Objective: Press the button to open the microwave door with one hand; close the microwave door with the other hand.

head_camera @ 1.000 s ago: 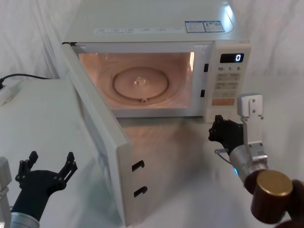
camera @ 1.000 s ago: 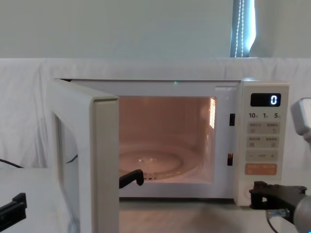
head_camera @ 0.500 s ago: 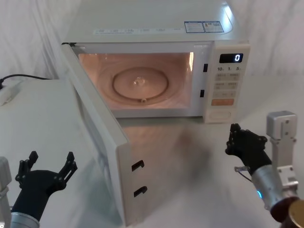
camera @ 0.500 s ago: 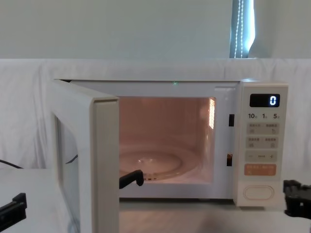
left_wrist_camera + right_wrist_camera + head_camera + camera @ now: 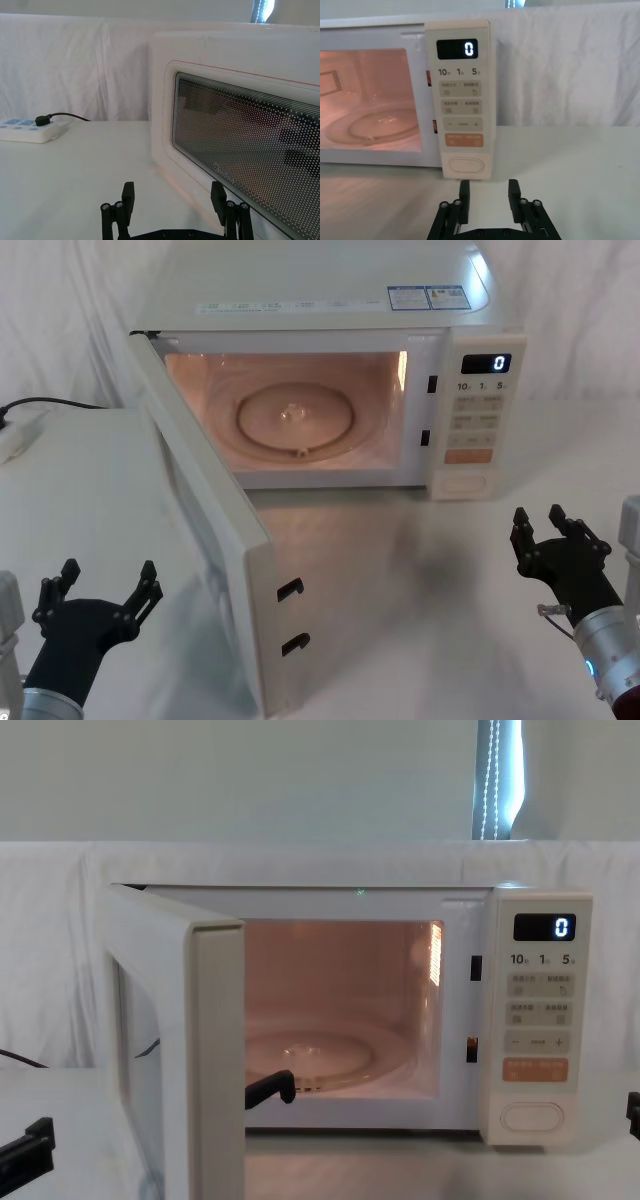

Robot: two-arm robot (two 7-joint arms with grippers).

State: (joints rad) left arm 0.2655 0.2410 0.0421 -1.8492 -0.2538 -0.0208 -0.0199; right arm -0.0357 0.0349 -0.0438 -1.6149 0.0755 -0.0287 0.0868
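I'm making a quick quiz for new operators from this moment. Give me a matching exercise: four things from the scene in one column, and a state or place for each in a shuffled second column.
Things:
1. microwave door
2. button
3. left gripper
4. display

States or places:
A. reads 0
B. swung wide open
C. open, low beside the door's outer face
D. bottom of the key panel, under the orange key

Pairs: 1-B, 2-D, 3-C, 4-A
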